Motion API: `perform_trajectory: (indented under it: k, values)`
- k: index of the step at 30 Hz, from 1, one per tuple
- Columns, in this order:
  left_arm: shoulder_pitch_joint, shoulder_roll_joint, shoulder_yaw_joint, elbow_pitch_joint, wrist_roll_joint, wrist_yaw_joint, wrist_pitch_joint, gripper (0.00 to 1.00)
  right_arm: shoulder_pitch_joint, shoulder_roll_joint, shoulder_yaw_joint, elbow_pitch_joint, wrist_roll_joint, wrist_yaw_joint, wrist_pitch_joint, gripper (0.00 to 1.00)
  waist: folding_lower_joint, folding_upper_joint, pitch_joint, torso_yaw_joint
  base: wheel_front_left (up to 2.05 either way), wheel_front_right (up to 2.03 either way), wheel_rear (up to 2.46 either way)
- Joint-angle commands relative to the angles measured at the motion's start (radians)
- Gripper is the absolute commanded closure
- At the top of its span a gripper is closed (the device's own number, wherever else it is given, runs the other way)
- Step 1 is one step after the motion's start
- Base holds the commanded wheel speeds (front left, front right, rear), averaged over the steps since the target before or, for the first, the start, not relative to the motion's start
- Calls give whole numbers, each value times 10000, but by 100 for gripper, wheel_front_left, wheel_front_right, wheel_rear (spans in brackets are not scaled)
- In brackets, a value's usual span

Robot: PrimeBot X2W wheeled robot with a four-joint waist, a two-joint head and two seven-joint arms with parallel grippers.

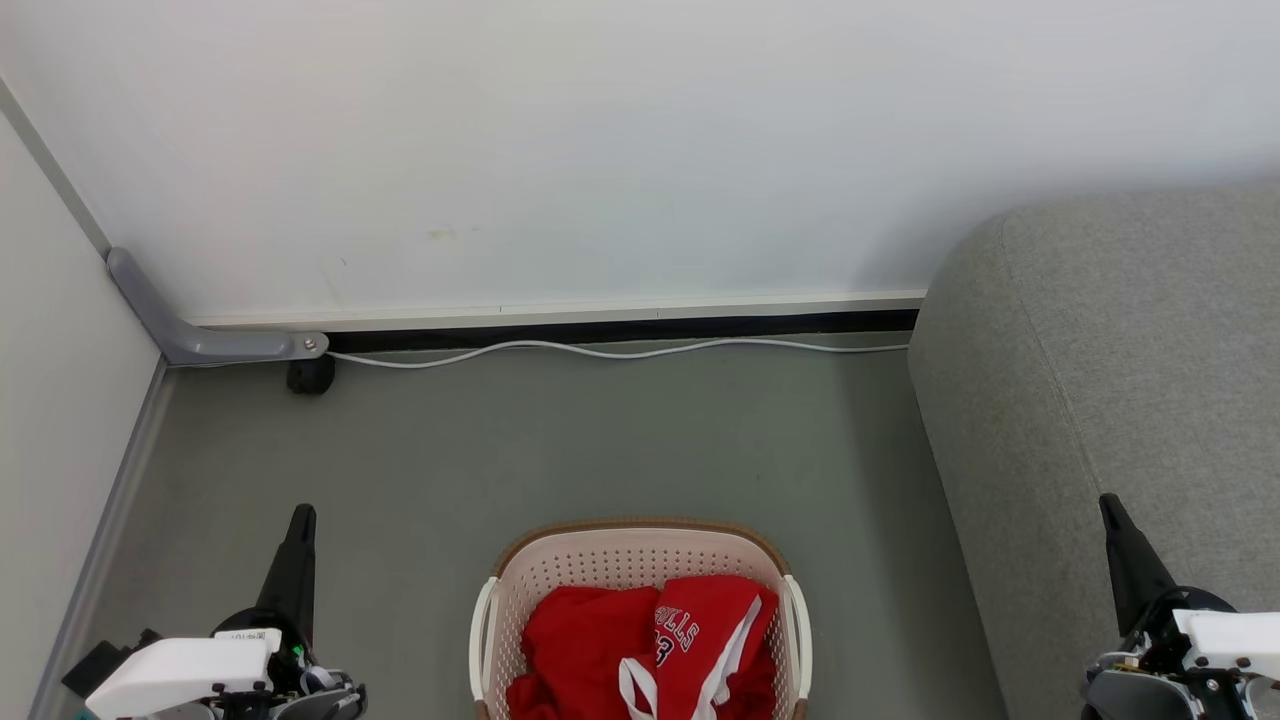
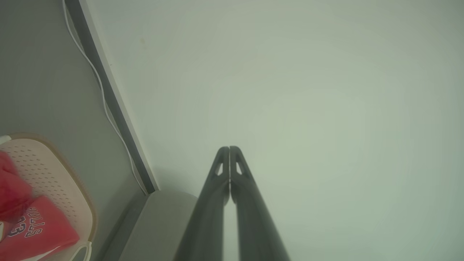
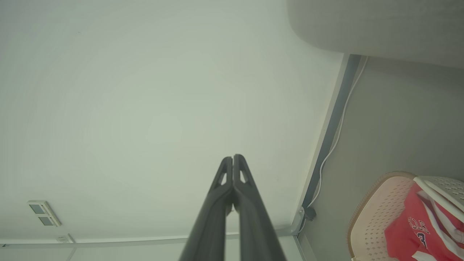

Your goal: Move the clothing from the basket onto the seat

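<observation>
I am holding my left tool [image 1: 301, 514] and right tool [image 1: 1107, 500] pressed together and empty, so the first pick is not begun. The clothing [image 1: 600, 640] is lying in the basket [image 1: 640, 524] on the floor [image 1: 600, 440], near me, between them. The next move calls for parting a tool and reaching down, probably onto the jersey [image 1: 700, 630]. The seat [image 1: 1110, 380] is standing just to the right. A white cable [image 1: 620, 350] is running along the far wall [image 1: 600, 150], blocking nothing.

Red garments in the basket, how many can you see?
2. A plain red garment lies in the left half of the basket; a jersey with white trim and lettering lies in the right half. Others may be hidden underneath.
</observation>
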Motion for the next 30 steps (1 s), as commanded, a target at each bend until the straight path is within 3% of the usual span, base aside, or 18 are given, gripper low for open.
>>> perform_trajectory:
  k: [1, 26, 27, 30]
  values:
    - [-578, 171, 327, -291, -39, -85, 62, 100, -363, -104, 171, -311, 118, 16, 69, 100, 0, 0, 0, 0, 0, 0, 0]
    - [-578, 171, 327, -291, -39, -85, 62, 100, -363, -104, 171, -311, 118, 16, 69, 100, 0, 0, 0, 0, 0, 0, 0]
    - [2, -2, -2, 10, 0, 0, 0, 0, 1, 2, 2, 10, 0, 0, 0, 0, 0, 0, 0, 0, 0, 0, 0]
    - [219, -138, -20, 349, 2, 4, -16, 0, 208, 107, 63, 329, -8, 0, -6, 0, 0, 0, 2, 0, 0, 0, 0]
